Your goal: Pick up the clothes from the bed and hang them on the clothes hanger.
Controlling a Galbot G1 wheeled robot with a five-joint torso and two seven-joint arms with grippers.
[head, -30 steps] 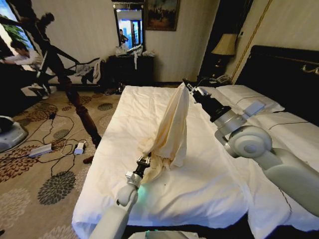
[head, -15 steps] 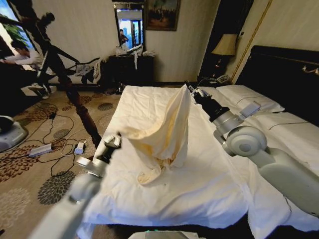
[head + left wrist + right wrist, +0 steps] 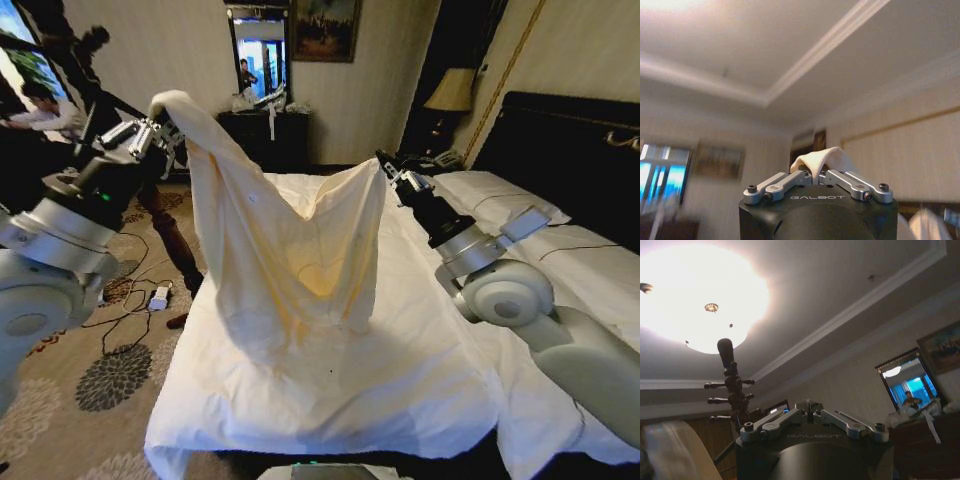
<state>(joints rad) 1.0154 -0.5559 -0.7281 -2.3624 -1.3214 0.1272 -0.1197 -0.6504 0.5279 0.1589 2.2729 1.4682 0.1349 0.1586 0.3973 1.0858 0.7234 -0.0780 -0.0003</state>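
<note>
My left arm is raised high beside the bed (image 3: pixel 420 390), its left gripper (image 3: pixel 160 125) pinching one corner of the clothes (image 3: pixel 290 260). My right arm reaches forward over the mattress, right gripper (image 3: pixel 385 168) clamped on the other corner. The pale cream garment hangs spread between them, sagging above the white sheet.

Only readable text I get is "GALBOT", printed pale on the black wrist housing just under the left gripper (image 3: pixel 817 174), lower middle of the left wrist frame. Same word sits on the housing below the right gripper (image 3: pixel 810 413), lower middle of the right wrist frame, but dim there, barely legible. Nothing readable in my head frame, no labels or numbers.
</note>
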